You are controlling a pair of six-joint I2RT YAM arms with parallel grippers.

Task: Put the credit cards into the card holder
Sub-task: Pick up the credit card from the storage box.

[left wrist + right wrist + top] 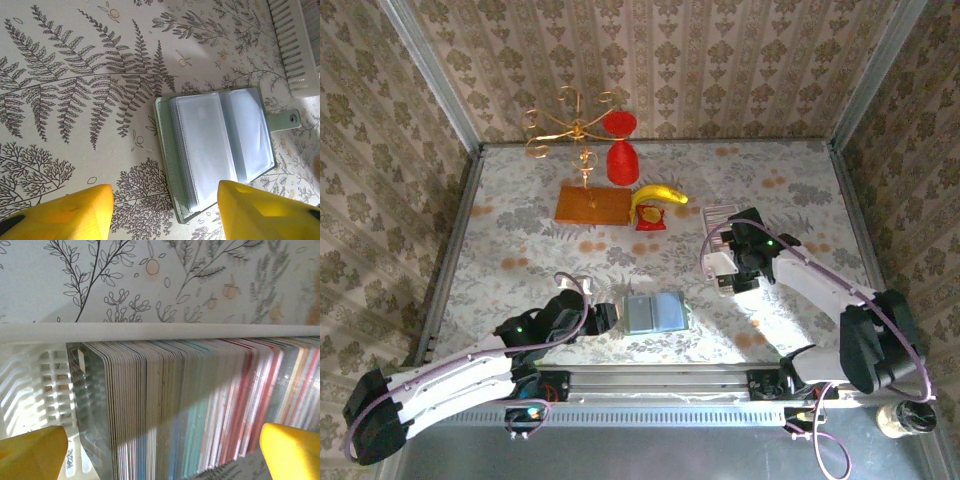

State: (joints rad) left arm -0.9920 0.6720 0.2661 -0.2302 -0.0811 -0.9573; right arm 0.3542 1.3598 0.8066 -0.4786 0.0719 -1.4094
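The card holder [655, 313] lies open and flat near the table's front, pale green with bluish clear sleeves [220, 145]. My left gripper [605, 318] is just left of it and open; its yellow fingers [65, 215] stand wide apart, and the holder's near-left corner lies between them untouched [165, 220]. The credit cards [190, 405] stand on edge as a striped row in a white slotted tray [150, 332]. My right gripper [735, 262] hovers over that tray, open [162, 460], its yellow fingertips [292, 452] straddling the row without touching it.
The white tray [720, 213] runs toward the back right and also shows in the left wrist view [300, 50]. Farther back are a banana [658, 196], a red goblet [622, 150], a wooden board [592, 205] and a gold wire stand [575, 125]. Walls enclose the table.
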